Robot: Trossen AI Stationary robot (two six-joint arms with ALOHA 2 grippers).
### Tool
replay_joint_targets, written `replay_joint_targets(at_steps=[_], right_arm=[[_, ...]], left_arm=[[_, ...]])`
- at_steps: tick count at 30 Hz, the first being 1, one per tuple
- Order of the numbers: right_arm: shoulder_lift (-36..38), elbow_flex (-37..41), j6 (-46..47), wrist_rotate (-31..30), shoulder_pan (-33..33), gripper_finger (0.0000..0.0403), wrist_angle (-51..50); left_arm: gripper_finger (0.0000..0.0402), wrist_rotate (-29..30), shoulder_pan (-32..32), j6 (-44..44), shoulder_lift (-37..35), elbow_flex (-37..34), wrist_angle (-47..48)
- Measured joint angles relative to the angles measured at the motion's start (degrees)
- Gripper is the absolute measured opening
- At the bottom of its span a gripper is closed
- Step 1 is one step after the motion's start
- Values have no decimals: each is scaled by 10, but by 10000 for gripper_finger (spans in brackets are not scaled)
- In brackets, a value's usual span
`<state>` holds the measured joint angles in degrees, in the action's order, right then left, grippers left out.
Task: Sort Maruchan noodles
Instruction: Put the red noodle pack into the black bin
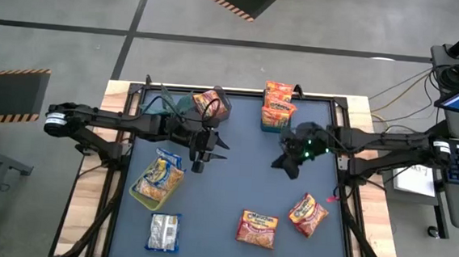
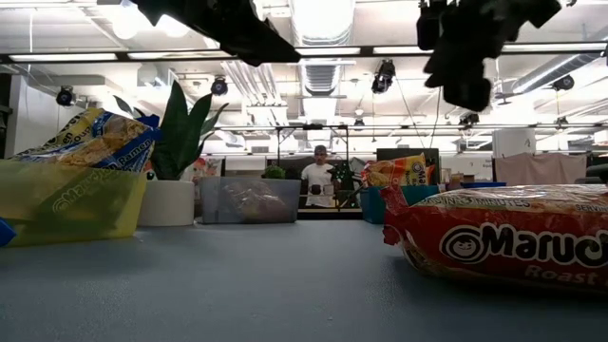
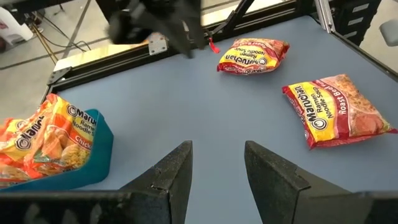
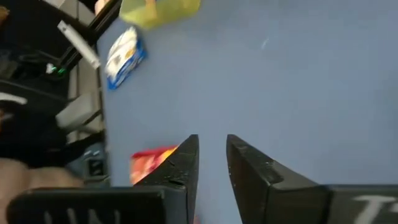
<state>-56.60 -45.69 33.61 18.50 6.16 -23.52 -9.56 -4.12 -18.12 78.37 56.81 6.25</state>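
Two orange-red Maruchan packets (image 1: 256,228) (image 1: 308,214) lie flat on the mat near the table's near edge, and a whitish packet (image 1: 163,232) lies near the near left corner. Yellow-and-blue packets (image 1: 160,175) sit in a yellow-green bin (image 1: 137,193). Orange packets (image 1: 277,106) stand in a teal bin (image 3: 102,155) at the far side. Another packet (image 1: 209,101) sits in a clear bin. My left gripper (image 1: 203,153) hovers open over the mat's middle. My right gripper (image 1: 289,162), nearly closed, hovers to its right. Neither touches anything.
A potted plant (image 2: 180,133) stands at the far left beside the clear bin (image 2: 249,199). Bare mat (image 1: 242,174) lies between and below the two grippers. A black frame rail (image 1: 344,185) runs along the table's right side. A person (image 2: 318,180) stands far behind the table.
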Motion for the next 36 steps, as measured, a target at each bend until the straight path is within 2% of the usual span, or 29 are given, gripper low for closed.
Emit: replay_joint_targets(at_steps=[7, 12, 14, 17, 21, 26, 30, 36], right_arm=[[-13, 0, 149, -1, -85, 66, -6], [-50, 0, 266, 1, -143, 66, -44], [-72, 0, 297, 18, -169, 66, -61], [-104, 0, 346, 75, -206, 66, -100], [-129, 0, 390, 119, -245, 66, -202], [-123, 0, 464, 136, -285, 66, -319], [-117, 0, 507, 137, -309, 66, -331], [-126, 0, 518, 138, -327, 66, -320]], left_arm=[[130, 1, 0, -11, 0, 0, -5], [130, 1, 0, -13, 0, 0, -7], [130, 1, 0, -16, 0, 0, -7], [130, 2, 0, -21, 0, 0, -7], [130, 2, 0, -22, 0, 0, -7], [130, 2, 0, -22, 0, 0, -7], [130, 2, 0, -22, 0, 0, -7], [130, 2, 0, -22, 0, 0, -8]])
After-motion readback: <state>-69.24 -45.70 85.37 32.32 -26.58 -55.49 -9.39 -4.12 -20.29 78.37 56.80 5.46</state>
